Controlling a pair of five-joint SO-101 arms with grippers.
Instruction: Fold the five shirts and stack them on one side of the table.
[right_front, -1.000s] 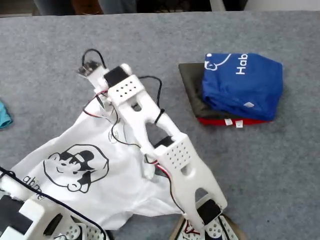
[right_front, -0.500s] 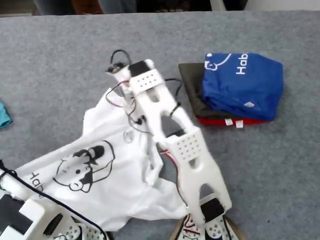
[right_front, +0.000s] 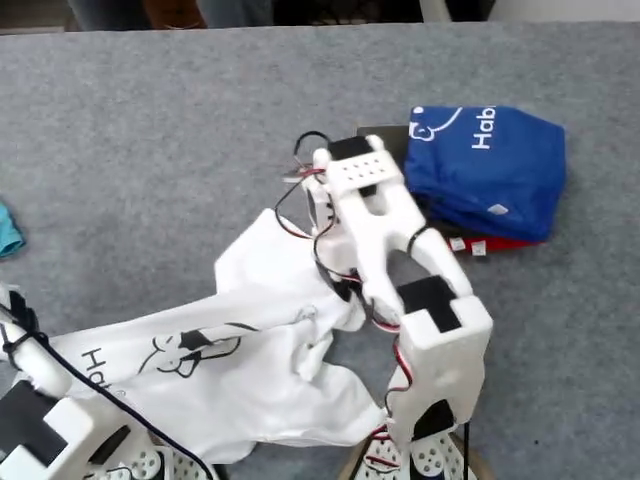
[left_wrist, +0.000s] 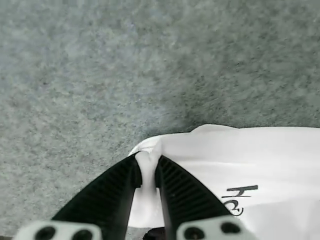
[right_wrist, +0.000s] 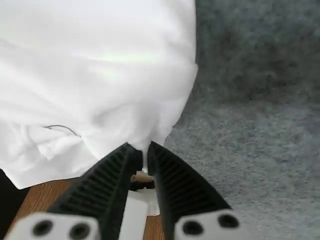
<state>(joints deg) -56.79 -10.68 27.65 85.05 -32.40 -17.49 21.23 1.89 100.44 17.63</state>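
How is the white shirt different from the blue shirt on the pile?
The white shirt with black print is crumpled and unfolded; the blue shirt with white print is neatly folded. The white shirt lies on the grey table cover, the blue shirt on a pile, over a dark shirt and a red shirt. The left gripper and the right gripper each pinch the white shirt; no gripper holds the blue shirt. Both carry printed letters.

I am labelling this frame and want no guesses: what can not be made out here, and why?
High view: dark shirt, mostly covered by the blue shirt and an arm.
High view: red shirt, just an edge under the blue one.
High view: teal cloth, cut by the left edge.
High view: white shirt, its print partly lost in folds.
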